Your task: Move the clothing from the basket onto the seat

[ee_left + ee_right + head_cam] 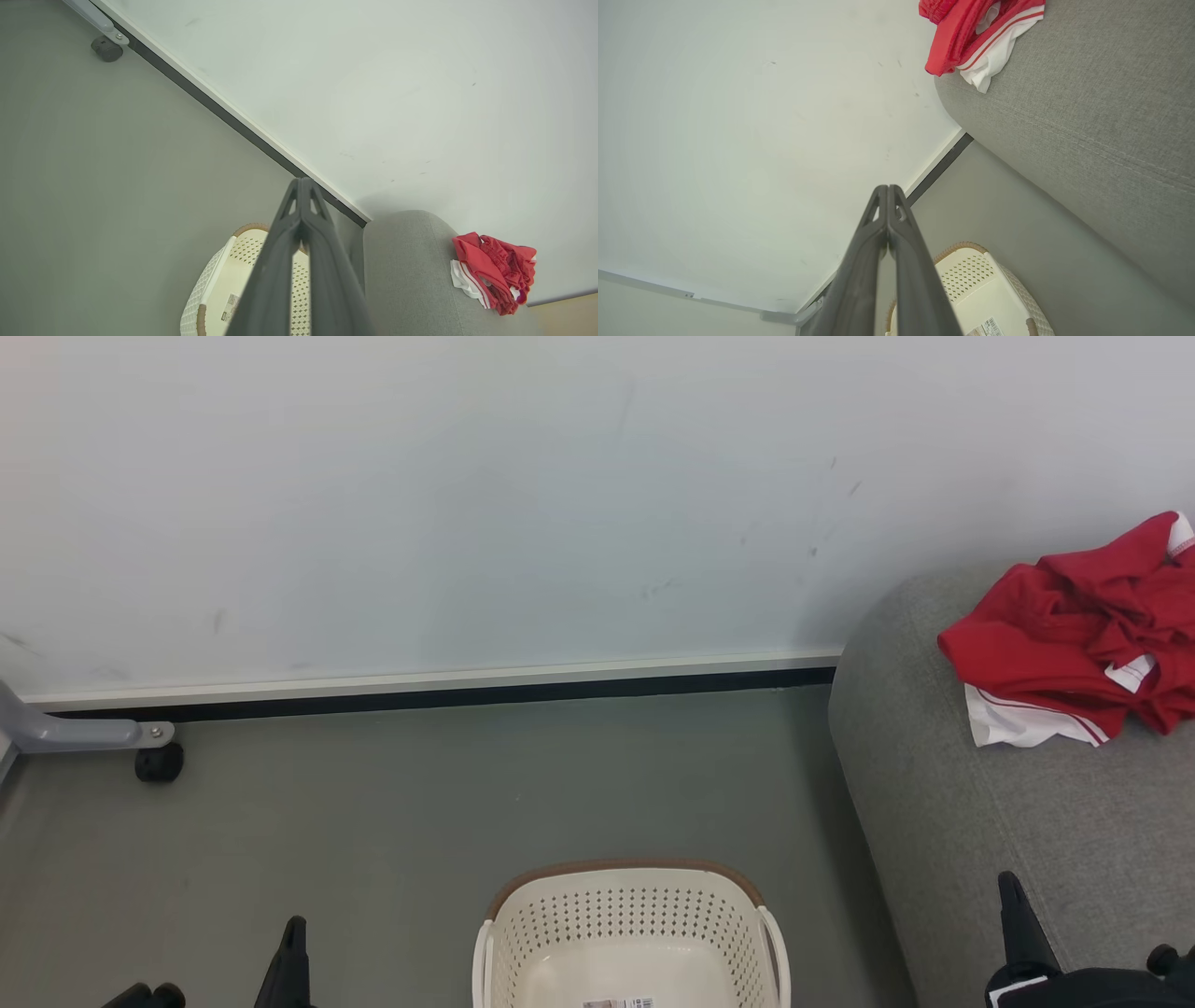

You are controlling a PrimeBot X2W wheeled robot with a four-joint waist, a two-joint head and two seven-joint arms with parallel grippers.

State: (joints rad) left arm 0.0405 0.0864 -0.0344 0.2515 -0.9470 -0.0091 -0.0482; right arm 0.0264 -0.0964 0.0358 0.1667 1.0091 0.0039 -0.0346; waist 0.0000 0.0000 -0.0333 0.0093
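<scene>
The red clothing [1074, 635] lies on the grey seat [980, 831] at 2 o'clock; the basket [625, 910] at 6 o'clock looks empty. The left gripper [295, 933] and right gripper [1010, 887] are closed, holding nothing. It is best only to check the basket floor.

Left claw [301, 181] and right claw [888, 187] carry long dark fingers [268, 280].

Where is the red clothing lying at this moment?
In the head view the clothing lies crumpled at the right, on the grey seat near the wall, apart from the basket on the floor at bottom centre.
</scene>
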